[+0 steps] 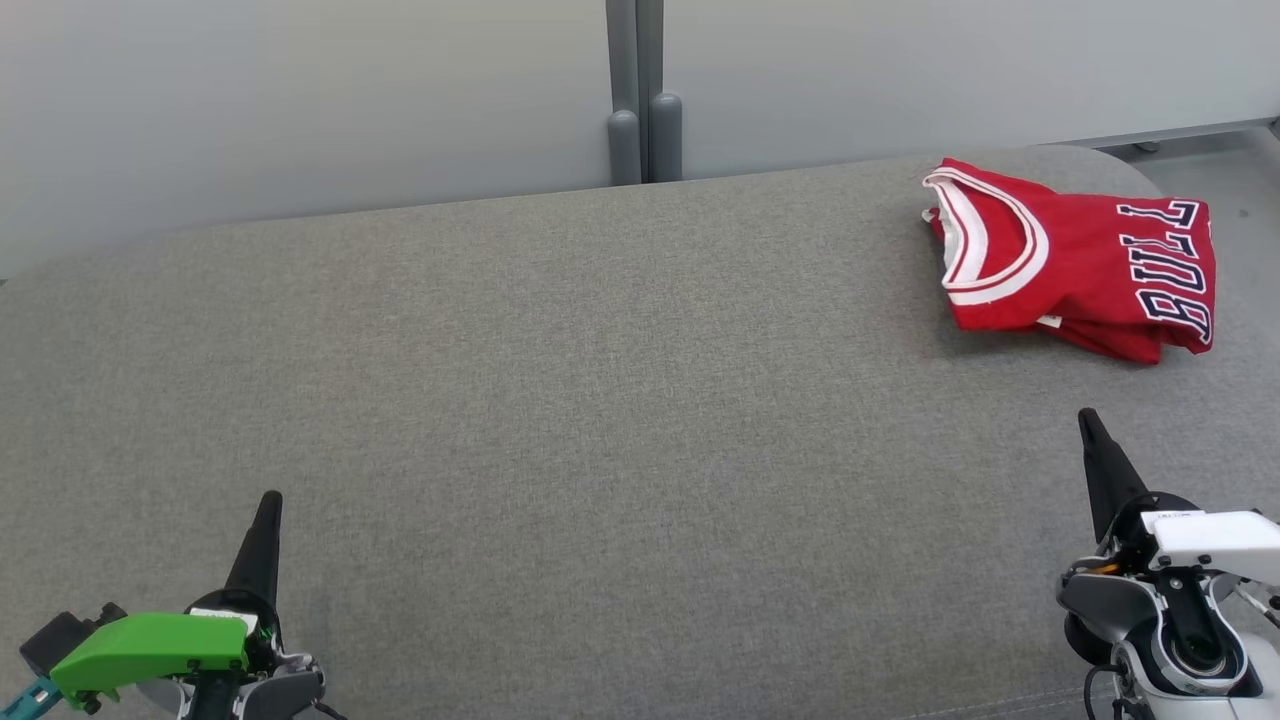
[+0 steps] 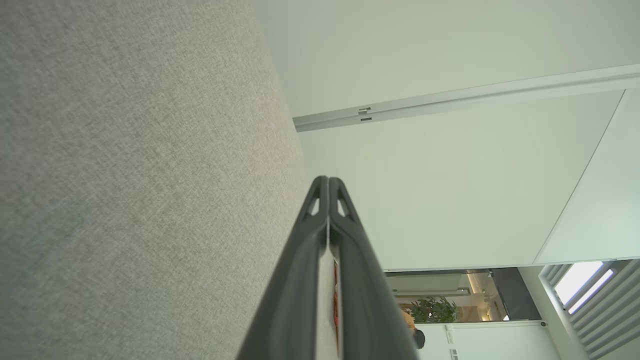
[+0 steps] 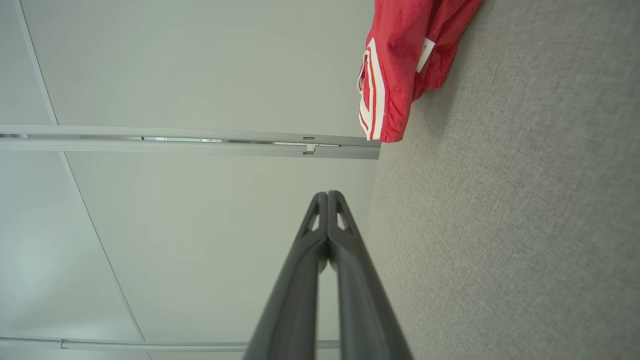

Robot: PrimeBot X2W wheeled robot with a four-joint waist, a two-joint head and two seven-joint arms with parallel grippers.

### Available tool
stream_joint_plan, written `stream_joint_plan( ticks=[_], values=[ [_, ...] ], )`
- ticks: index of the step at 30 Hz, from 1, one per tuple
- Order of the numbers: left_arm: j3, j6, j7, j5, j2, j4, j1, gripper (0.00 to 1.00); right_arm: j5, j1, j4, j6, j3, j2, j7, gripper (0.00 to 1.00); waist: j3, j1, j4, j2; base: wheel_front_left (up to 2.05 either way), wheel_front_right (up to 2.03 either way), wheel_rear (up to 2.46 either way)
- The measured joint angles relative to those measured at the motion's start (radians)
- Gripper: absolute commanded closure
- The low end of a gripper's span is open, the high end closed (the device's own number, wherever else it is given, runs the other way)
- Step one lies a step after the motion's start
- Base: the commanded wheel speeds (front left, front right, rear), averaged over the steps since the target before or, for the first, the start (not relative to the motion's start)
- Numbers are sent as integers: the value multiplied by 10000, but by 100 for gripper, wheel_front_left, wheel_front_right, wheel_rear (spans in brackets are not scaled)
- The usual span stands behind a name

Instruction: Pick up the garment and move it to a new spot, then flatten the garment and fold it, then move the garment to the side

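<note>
Garment (image 1: 1075, 265) lay folded at far right of grey cushion (image 1: 600, 420), long axis approx. left-right. We found right gripper (image 1: 1087, 418) nearer, garment straight beyond it; left gripper (image 1: 270, 498) well apart. Both pinched closed, holding nothing.

1. The left gripper (image 1: 268, 505) sits well apart from the garment (image 1: 1090, 265), far to its left and nearer the robot. Its two dark fingers are pressed together into a single point.
2. That wrist carries a green cover (image 1: 150, 650).
3. The right gripper (image 1: 1088, 422) hangs near the garment on the robot's side of it, clear of the cloth. Its fingers are closed tip to tip on nothing.
4. That wrist wears a white housing (image 1: 1215, 535).
5. Both grippers point away from the robot, tilted slightly toward each other.
</note>
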Motion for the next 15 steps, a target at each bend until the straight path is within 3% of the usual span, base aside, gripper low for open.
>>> stream_joint_plan(
  ticks=[8,15],
  values=[
    [113,-203,245,-1014,10,142,-210,100,945,-101,42,176,-334,67,221,100,7,0,37,0,0,0,0],
    [142,-215,265,-1072,10,213,-280,100,1101,-103,67,178,-380,71,272,100,7,0,38,0,0,0,0]
  ],
)
